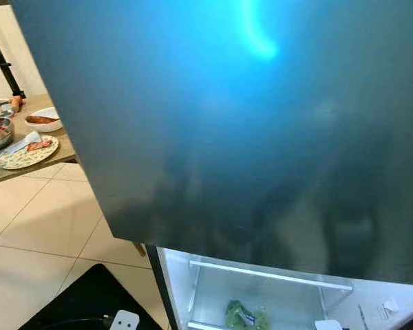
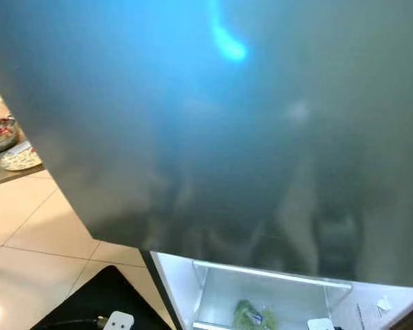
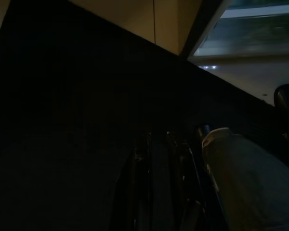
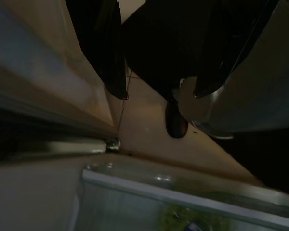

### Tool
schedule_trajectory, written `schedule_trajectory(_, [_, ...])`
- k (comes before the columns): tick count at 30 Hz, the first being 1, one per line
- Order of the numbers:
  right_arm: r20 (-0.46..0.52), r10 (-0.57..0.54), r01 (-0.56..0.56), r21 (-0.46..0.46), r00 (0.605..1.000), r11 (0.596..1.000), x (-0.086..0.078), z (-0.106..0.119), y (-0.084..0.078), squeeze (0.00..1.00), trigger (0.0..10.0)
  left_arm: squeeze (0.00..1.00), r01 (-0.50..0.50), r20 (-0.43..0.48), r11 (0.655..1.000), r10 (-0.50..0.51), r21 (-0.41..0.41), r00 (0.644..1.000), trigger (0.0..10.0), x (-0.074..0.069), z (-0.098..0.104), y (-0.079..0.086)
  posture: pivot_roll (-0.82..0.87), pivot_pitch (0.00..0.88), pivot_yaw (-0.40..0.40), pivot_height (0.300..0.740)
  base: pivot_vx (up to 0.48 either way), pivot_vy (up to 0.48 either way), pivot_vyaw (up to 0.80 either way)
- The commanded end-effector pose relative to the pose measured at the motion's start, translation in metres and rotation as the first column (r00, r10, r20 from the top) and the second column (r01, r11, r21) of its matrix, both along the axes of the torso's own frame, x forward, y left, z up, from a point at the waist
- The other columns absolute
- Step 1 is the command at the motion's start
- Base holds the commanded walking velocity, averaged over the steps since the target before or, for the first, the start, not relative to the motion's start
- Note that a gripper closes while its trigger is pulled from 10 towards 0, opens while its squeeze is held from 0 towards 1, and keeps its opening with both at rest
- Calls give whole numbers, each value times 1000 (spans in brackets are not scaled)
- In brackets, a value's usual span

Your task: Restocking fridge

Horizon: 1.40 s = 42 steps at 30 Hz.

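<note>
Fridge door [image 1: 261, 124] looms closest, swung across the opening; beneath it a shelf [image 1: 261, 302] holds greens [image 1: 244, 316]. Right gripper [image 4: 156, 91] hangs open, empty; left gripper's state unclear. Food remains on the table [image 1: 27, 168]: restocking looks unfinished.

We face a dark, glossy fridge door [image 2: 261, 124] with a blue glare. Below it we see a glass fridge shelf [image 2: 268, 292] holding bagged greens [image 2: 251, 317]. To the left, a table [image 2: 0, 175] carries a metal bowl [image 2: 0, 132] and a plate [image 2: 20, 159] over tiled floor [image 2: 27, 240].
</note>
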State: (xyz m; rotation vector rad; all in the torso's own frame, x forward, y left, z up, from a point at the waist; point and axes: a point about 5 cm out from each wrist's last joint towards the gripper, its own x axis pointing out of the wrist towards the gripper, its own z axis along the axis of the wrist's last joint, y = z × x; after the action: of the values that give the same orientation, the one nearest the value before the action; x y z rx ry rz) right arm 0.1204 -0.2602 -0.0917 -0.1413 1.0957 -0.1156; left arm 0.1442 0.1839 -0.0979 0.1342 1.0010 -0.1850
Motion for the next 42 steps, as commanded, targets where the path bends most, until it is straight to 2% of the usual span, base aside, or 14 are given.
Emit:
schedule_trajectory(1, [-68, -10, 10, 3, 998, 1000, -15, -7, 5, 0, 10000, 0, -15, -34, 1000, 15, 12, 999, 10000, -5, -3, 1, -143, 0, 31, 740, 0, 0, 0])
schedule_trajectory(3, [-119, -17, 16, -12, 993, 1000, -26, -10, 5, 0, 10000, 0, -16, -41, 1000, 17, 16, 999, 10000, -4, -3, 0, -138, 0, 22, 740, 0, 0, 0])
schedule_trajectory(6, [-130, -9, 6, -29, 991, 1000, -27, -10, 3, 0, 10000, 0, -19, -41, 1000, 19, 22, 999, 10000, -3, -3, -1, -129, 0, 12, 740, 0, 0, 0])
schedule_trajectory(12, [-93, 85, -90, -50, 992, 995, -4, -4, 6, 0, 10000, 0, -11, -36, 999, 12, 35, 999, 10000, 1, -2, -5, -109, 17, -21, 740, 0, 0, 0])
schedule_trajectory(16, [-96, 119, -125, -62, 988, 990, 1, -3, 6, 0, 10000, 0, -4, -44, 999, 6, 42, 999, 10000, 0, -3, -7, -107, 25, -25, 740, 0, 0, 0])
schedule_trajectory(20, [-91, 208, -215, -80, 974, 973, 17, 0, 13, 0, 10000, 0, -28, -48, 998, 31, 55, 998, 10000, 0, -3, -9, -93, 74, -38, 740, 0, 0, 0])
schedule_trajectory(24, [-92, 258, -265, -83, 962, 961, 22, 1, 18, 0, 10000, 0, -43, -45, 997, 45, 60, 998, 10000, 0, -3, -9, -82, 92, -47, 740, 0, 0, 0])
schedule_trajectory(26, [-90, 289, -297, -85, 953, 951, 27, 2, 21, 0, 10000, 0, -53, -41, 996, 56, 66, 998, 10000, 1, -3, -7, -60, 138, -62, 740, 0, 0, 0])
schedule_trajectory(30, [-89, 327, -334, -88, 941, 938, 34, 3, 27, 0, 10000, 0, -70, -41, 995, 74, 76, 996, 10000, -1, -3, -3, -42, 169, -62, 740, 0, 0, 0])
schedule_trajectory(40, [-48, 286, -290, -109, 957, 951, 47, 8, 27, 0, 10000, 0, -89, -48, 991, 94, 98, 994, 10000, -5, -3, 8, -48, 172, -34, 740, 0, 0, 0])
schedule_trajectory(41, [-46, 273, -276, -114, 961, 954, 45, 7, 26, 0, 10000, 0, -86, -54, 990, 92, 108, 994, 10000, -7, -4, 11, -48, 147, -32, 740, 0, 0, 0])
schedule_trajectory(42, [-42, 239, -242, -110, 970, 964, 41, 6, 23, 0, 10000, 0, -104, -59, 988, 111, 113, 992, 10000, -10, -4, 15, -43, 84, -30, 740, 0, 0, 0])
